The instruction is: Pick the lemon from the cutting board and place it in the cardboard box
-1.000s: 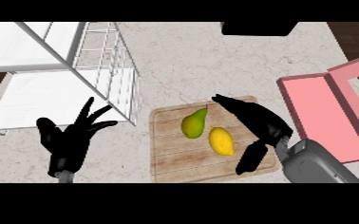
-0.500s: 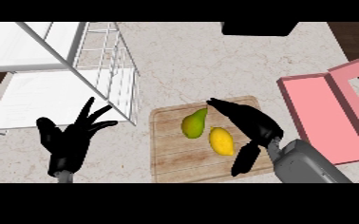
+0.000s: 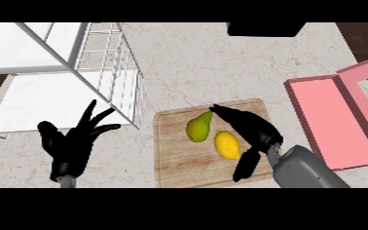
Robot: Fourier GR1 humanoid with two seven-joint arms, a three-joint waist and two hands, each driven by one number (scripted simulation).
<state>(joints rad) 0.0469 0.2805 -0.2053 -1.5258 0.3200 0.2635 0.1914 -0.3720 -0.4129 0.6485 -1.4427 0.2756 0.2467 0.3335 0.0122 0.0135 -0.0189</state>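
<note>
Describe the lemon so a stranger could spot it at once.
Find the wooden cutting board on the speckled counter. Two fruits lie on it; the lemon is the plain yellow oval one on the right, beside the black right hand, unlike the green-yellow pear-shaped fruit to its left.

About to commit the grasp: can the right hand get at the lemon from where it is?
Probably yes. The right hand is open beside the lemon on the cutting board, nothing between them.

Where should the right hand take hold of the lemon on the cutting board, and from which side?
Probably across the lemon's narrow middle, coming from its right, where the open right hand is. It lies lengthwise on the cutting board, with the green-yellow fruit close on its upper left.
</note>
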